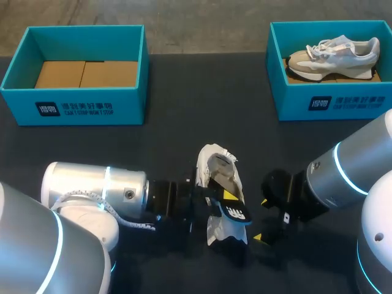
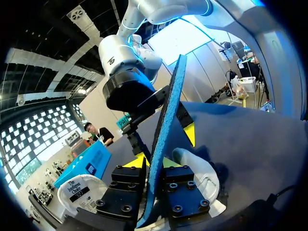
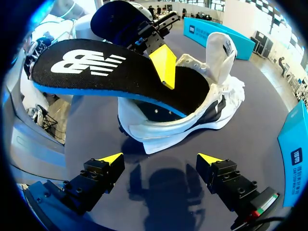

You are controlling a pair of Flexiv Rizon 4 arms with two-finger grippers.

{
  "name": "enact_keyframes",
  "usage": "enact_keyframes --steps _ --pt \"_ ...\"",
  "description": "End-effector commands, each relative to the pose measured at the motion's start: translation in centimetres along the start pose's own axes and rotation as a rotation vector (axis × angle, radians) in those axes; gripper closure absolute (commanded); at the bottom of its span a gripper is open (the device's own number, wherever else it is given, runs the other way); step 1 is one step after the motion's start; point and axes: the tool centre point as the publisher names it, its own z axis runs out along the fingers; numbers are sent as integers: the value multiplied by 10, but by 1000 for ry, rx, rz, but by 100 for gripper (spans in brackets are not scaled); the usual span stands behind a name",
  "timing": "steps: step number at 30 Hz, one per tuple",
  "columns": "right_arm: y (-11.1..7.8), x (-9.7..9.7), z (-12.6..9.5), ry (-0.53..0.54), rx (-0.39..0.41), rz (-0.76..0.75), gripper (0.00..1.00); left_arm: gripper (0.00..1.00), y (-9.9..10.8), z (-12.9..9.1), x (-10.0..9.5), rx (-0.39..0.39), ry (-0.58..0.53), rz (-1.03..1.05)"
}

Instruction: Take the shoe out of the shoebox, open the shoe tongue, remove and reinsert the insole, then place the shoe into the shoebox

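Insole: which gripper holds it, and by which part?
The left gripper pinches the insole near mid-length, one finger on each face; the right gripper is open and empty.

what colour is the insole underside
Blue; the insole shows it best in the left wrist view.

The black insole (image 3: 144,82) has a blue underside; the shoe (image 3: 168,132) is white, the shoebox (image 1: 131,104) teal.

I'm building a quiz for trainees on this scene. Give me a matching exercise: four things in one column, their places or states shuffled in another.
1 insole
2 white shoe
3 grey shoe
4 right gripper

a in the right shoebox
b open, empty
c on the table
d pinched between the fingers of the left gripper

Pairs: 1-d, 2-c, 3-a, 4-b
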Motion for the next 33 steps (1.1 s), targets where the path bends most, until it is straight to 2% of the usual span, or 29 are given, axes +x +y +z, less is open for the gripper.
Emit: enact_keyframes --steps 1,6,11,13,14,15,23,33 --pt "0 2 0 -3 -1 1 0 81 -2 -4 1 14 4 6" --pt "0 2 0 -3 -1 1 0 80 -7 -2 1 40 12 12" --pt "0 2 0 -3 -1 1 0 84 -11 0 1 58 21 24" --pt "0 2 0 -3 -1 1 0 90 -10 2 0 60 22 25" --pt "0 2 0 -3 -1 1 0 99 -10 2 0 62 24 25" --pt "0 2 0 -3 -1 1 0 100 -8 3 -1 63 25 26" --pt "0 2 0 -3 -1 1 0 100 0 7 -4 43 25 40" --pt "0 2 0 -3 -1 1 0 100 14 8 -7 -22 23 48"
